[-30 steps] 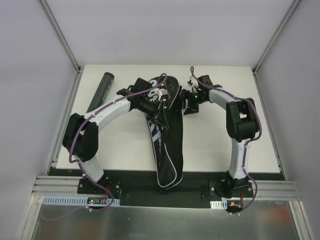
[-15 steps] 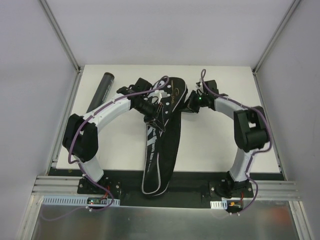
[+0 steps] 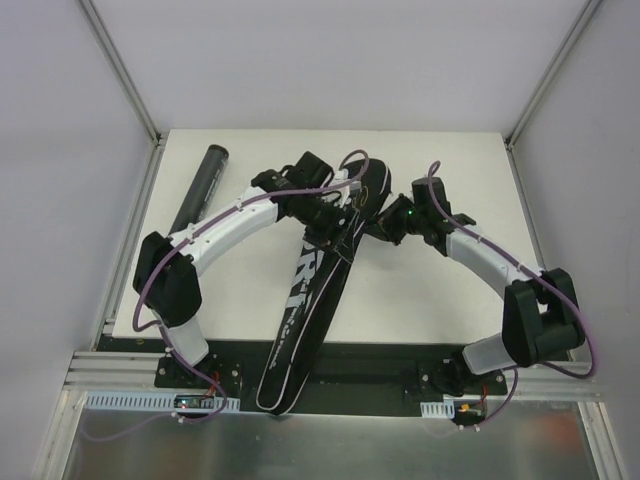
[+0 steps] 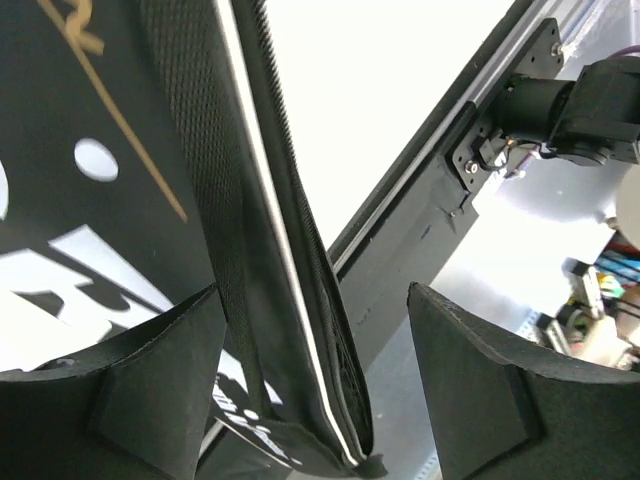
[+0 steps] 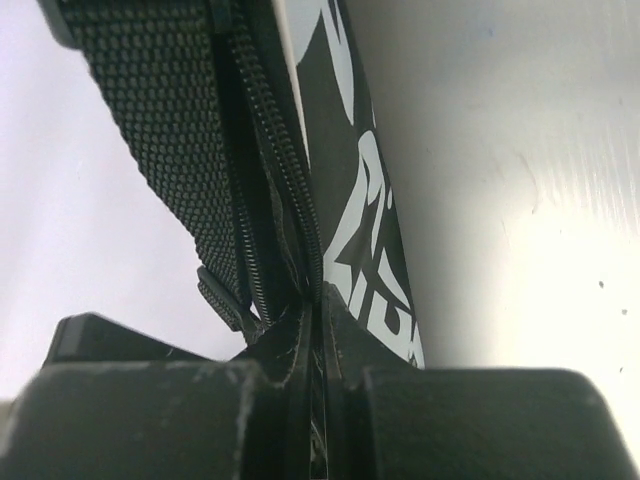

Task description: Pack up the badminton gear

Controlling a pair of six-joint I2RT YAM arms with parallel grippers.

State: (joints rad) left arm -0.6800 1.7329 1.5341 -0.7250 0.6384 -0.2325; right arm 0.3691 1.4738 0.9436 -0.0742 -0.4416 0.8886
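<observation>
From my station, the white table point(image 3: 440, 300) fills the middle of the overhead view. The black bag point(image 3: 305, 300) is the largest thing on it. Its long axis runs diagonally. The broad head end lies toward the far middle of the table, and the narrow end points to the near left. That narrow end hangs past the near table edge over the black base rail, closer to the left arm's base than the right's. White lettering runs lengthwise along the bag.

The long black tube point(image 3: 200, 185) lies by the far-left edge, apart from the bag. It points far to near on a slight slant, and the left arm hides its near end.

Both arms reach in to the bag's broad end. The left gripper point(image 3: 335, 205) sits over the bag's left side. From its wrist camera I see the pads point(image 4: 150, 390) spread wide, with the bag's piped edge passing between them unclamped.

The right gripper point(image 3: 375, 228) is at the bag's right edge. Its fingers point(image 5: 340, 340) are pinched together on the bag there, right at the zip point(image 5: 275, 150). A woven strap point(image 5: 150, 120) lies just beside that seam.
</observation>
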